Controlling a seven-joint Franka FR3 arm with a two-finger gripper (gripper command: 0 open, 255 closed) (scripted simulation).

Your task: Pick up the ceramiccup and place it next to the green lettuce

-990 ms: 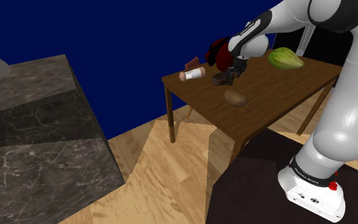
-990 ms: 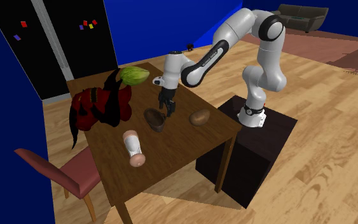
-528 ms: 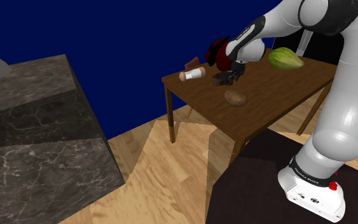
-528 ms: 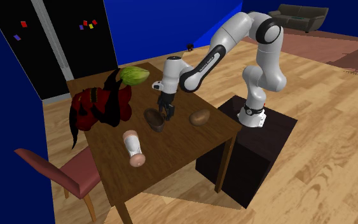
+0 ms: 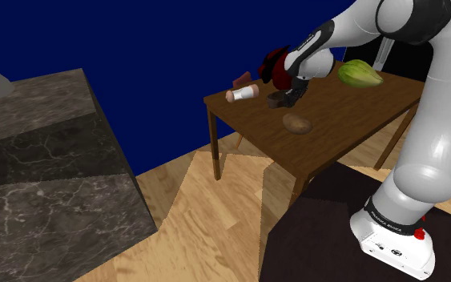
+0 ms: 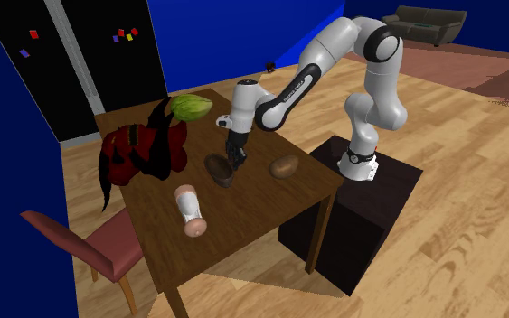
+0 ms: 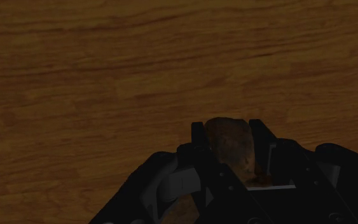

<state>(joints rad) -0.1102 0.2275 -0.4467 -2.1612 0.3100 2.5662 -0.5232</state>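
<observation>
Nearest the second exterior view's camera, a pale pink cylinder [image 6: 189,210] lies on its side by the brown wooden desk's [image 6: 252,217] front edge. At mid-desk, the black end effector [image 6: 235,163] is pinched onto the wall of the dark brown rounded cup [image 6: 214,169]. A brown oval potato [image 6: 285,166] lies just beside it, toward the stand-side edge. A red-and-black plush toy [image 6: 144,149] flanks the opposite edge. The leafy green lettuce [image 6: 192,107] rests at the far corner.

The cup [image 6: 217,169] is dark brown and mottled, its wall clasped between the fingers of the gripper [image 7: 228,132], about mid-table [image 6: 252,215]. The lettuce [image 6: 191,107], a pale green head, lies near the table's edge, well apart from the cup.
</observation>
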